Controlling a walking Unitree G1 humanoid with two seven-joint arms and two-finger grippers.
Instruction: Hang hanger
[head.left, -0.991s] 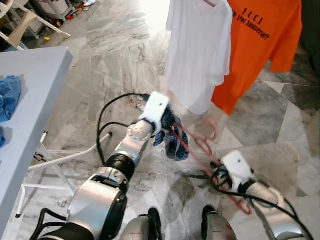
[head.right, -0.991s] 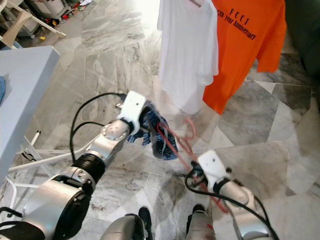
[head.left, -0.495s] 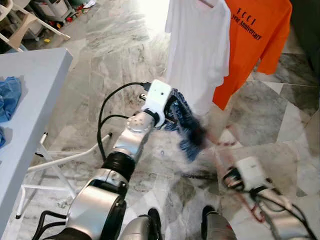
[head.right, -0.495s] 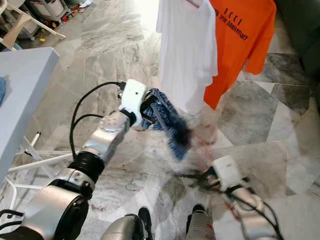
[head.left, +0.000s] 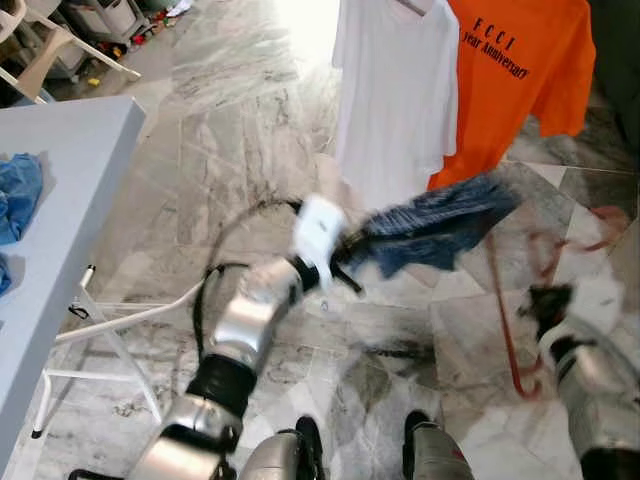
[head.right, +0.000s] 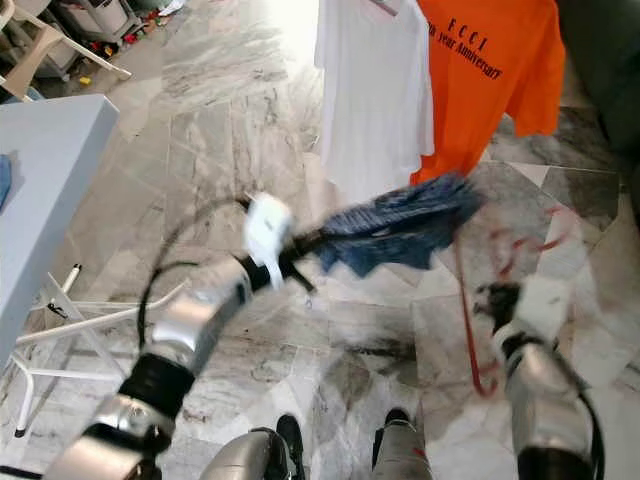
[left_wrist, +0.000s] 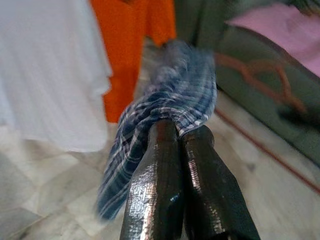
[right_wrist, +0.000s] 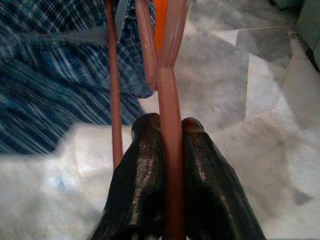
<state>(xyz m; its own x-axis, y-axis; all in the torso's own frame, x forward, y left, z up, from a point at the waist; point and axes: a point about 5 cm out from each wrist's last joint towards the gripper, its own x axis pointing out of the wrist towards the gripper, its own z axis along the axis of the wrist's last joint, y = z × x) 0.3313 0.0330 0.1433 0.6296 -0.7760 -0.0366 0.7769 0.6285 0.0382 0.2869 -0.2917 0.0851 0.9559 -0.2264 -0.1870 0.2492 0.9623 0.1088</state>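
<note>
Marble floor lies below as the left gripper (left_wrist: 181, 132) pinches the blue plaid cloth (head.left: 436, 222) shut and the right gripper (right_wrist: 170, 131) squeezes the red hanger (right_wrist: 171, 70), likely to lift both up to hang.

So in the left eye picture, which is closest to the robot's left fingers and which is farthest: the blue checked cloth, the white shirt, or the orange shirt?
From the left gripper:
1. Blue checked cloth: pinched right in its fingers, stretching to the robot's right.
2. White shirt: hanging just ahead of it.
3. Orange shirt: hanging farther to the right, beside the white one.
</note>
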